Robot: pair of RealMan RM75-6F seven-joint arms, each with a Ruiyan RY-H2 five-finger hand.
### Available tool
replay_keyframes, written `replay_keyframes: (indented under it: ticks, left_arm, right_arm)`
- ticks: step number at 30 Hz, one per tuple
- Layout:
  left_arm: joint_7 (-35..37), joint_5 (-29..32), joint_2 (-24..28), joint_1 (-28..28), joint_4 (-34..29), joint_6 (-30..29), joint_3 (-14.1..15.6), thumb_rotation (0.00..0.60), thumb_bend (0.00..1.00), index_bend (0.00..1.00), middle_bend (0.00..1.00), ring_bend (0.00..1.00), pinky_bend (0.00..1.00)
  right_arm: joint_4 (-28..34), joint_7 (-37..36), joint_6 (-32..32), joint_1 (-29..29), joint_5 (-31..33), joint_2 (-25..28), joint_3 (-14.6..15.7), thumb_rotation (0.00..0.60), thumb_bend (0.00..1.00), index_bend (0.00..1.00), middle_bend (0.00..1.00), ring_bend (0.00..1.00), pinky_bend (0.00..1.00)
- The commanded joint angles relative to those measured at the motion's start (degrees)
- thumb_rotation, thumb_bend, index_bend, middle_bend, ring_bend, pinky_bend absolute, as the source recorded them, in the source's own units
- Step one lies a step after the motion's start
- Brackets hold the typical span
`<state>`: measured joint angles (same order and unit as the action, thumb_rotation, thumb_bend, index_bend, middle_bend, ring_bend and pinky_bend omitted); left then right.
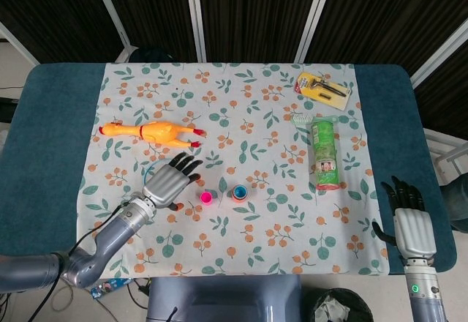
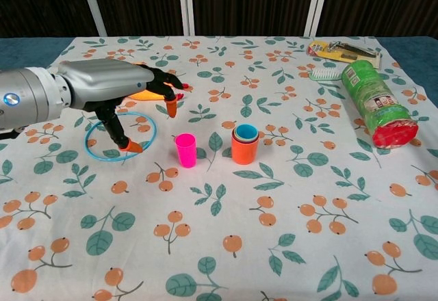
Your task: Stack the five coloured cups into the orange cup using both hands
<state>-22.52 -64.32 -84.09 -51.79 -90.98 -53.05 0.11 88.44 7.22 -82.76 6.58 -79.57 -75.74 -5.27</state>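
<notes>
The orange cup (image 2: 243,150) stands upright mid-table with smaller cups nested inside; the top one is blue (image 2: 246,133). Seen from the head camera this stack (image 1: 238,192) shows an orange rim around a blue centre. A pink cup (image 2: 185,150) (image 1: 206,197) stands alone just left of the stack. My left hand (image 2: 113,90) (image 1: 167,181) hovers open to the left of the pink cup, fingers spread, holding nothing. At the table's right edge my right hand (image 1: 411,223) is open and empty, well away from the cups.
A blue ring (image 2: 120,136) lies under my left hand. Behind it rests a yellow rubber chicken (image 1: 150,131). On the right lies a green bottle (image 2: 375,104), with a brush (image 2: 325,73) and a carded tool (image 2: 343,50) beyond it.
</notes>
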Motion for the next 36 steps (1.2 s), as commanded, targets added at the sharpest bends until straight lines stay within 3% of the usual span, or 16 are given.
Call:
replay_keyframes:
  ticks: [1, 15, 36]
  left_arm:
    - [1.1, -1.7, -1.6, -0.1, 1.6, 0.7, -0.3, 0.600, 0.14, 0.36, 0.06, 0.00, 0.00]
    - [-2.4, -3.4, -5.3, -0.6, 3.2, 0.5, -1.6, 0.600, 0.23, 0.42, 0.07, 0.00, 0.00]
    - [-7.4, 0.1, -7.3, -1.2, 3.6, 1.5, -3.6, 0.600, 0.24, 0.43, 0.07, 0.00, 0.00]
  right_arm:
    - [-0.1, -0.2, 0.2, 0.0, 0.3, 0.0, -0.2, 0.600, 0.34, 0.13, 0.00, 0.00, 0.08]
    - [0.0, -1.0, 0.1, -0.3, 0.3, 0.6, -0.4, 0.600, 0.34, 0.13, 0.00, 0.00, 0.08]
    - [0.1, -1.1, 0.2, -0.5, 0.4, 0.7, -0.5, 0.600, 0.34, 0.14, 0.00, 0.00, 0.08]
